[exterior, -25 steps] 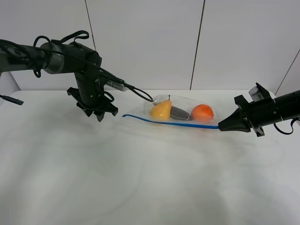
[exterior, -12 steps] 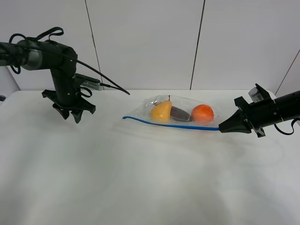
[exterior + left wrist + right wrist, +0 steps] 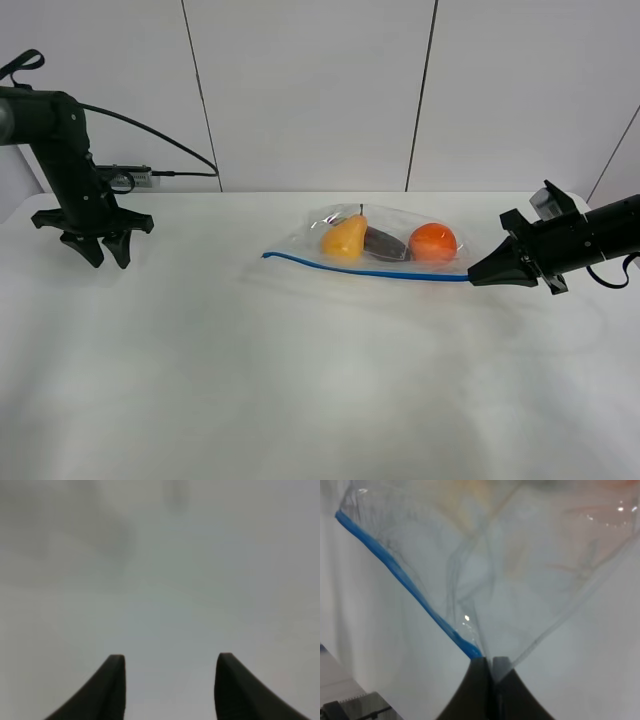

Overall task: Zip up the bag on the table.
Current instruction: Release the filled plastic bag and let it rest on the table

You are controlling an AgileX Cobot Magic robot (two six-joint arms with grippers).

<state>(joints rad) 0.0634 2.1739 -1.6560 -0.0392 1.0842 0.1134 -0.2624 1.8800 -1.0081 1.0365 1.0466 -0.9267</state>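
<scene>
White wall panels [image 3: 300,90] stood behind the plain white surface [image 3: 300,400]. We saw the bag [image 3: 395,218] lying flat on the surface, right of the middle and toward the back. A pear [image 3: 344,238], a dark item [image 3: 383,243] and an orange ball [image 3: 432,241] sat side by side inside it. Its blue zipper strip [image 3: 350,268] ran along the near edge, from a free end on the left to the bag's right corner. We could not tell whether the strip was sealed.

We found the right gripper [image 3: 475,277] at that right corner, low over the surface and clenched on the bag. In the right wrist view its jaws met on the end of the strip and the clear plastic, and the bag fanned out from the tips.

The left gripper [image 3: 108,260] hung well apart from the bag, over the far left of the surface. It pointed down, released, with its fingers spread. The left wrist view showed the white surface between its tips.
</scene>
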